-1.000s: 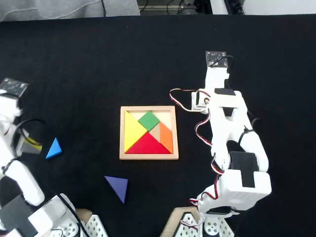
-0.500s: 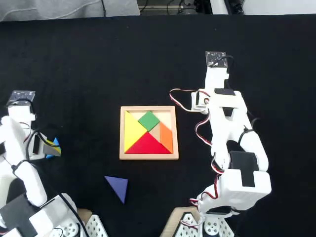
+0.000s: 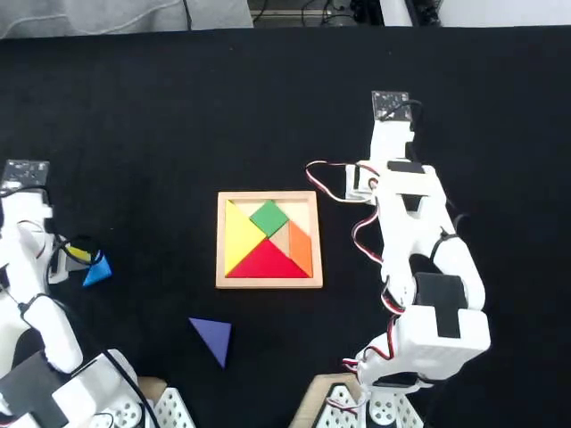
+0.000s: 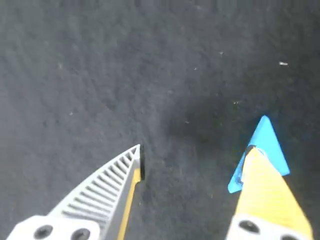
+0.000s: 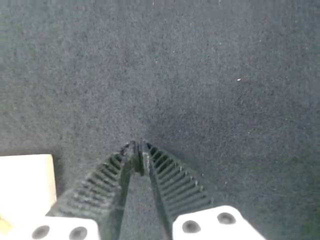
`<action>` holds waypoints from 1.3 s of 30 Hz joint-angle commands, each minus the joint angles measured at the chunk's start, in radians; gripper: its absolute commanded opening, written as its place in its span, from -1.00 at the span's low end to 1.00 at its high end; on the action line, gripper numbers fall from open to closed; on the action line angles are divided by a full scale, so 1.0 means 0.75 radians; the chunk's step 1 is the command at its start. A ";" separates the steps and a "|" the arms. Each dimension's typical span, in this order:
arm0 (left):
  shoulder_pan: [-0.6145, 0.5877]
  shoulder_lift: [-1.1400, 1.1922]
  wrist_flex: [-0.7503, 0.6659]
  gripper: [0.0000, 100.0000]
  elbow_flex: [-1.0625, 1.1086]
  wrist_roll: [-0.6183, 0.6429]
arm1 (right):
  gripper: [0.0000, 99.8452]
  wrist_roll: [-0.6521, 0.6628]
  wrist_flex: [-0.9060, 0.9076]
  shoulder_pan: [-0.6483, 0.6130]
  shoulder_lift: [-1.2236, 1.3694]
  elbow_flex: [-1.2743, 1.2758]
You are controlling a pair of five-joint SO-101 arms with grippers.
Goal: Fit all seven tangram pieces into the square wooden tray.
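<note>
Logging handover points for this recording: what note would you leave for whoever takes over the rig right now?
Left gripper: open, over the table; the light blue triangle lies at its yellow finger, not gripped.
Right gripper: shut, empty, beside the tray.
Done: yellow piece, red piece, green piece and orange piece lie in the tray.
Left: light blue triangle and dark blue triangle, both loose on the table.
</note>
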 commanded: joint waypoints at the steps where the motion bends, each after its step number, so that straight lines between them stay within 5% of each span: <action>1: 0.071 -0.043 -0.117 -0.37 0.105 -0.010 | -0.98 0.008 -0.027 -0.014 -0.005 -0.009; 8: 0.105 -0.031 -0.129 -0.37 0.126 -0.004 | -0.98 0.008 -0.027 -0.023 -0.005 -0.007; 17: 0.357 -0.031 -0.143 -0.37 0.148 0.119 | -0.98 0.008 -0.025 -0.023 -0.005 -0.007; 23: 0.472 -0.029 -0.350 -0.36 0.142 0.115 | -0.98 0.008 -0.023 -0.023 -0.005 -0.007; 28: 0.578 -0.029 -0.426 -0.36 0.152 -0.055 | -0.98 0.008 -0.023 -0.023 -0.005 -0.007; 36: 0.754 -0.047 -0.401 -0.36 0.142 0.018 | -0.98 0.010 -0.025 -0.023 -0.005 -0.007; 39: 0.756 -0.098 -0.213 -0.36 0.042 0.082 | -0.98 0.010 -0.025 -0.023 -0.005 -0.007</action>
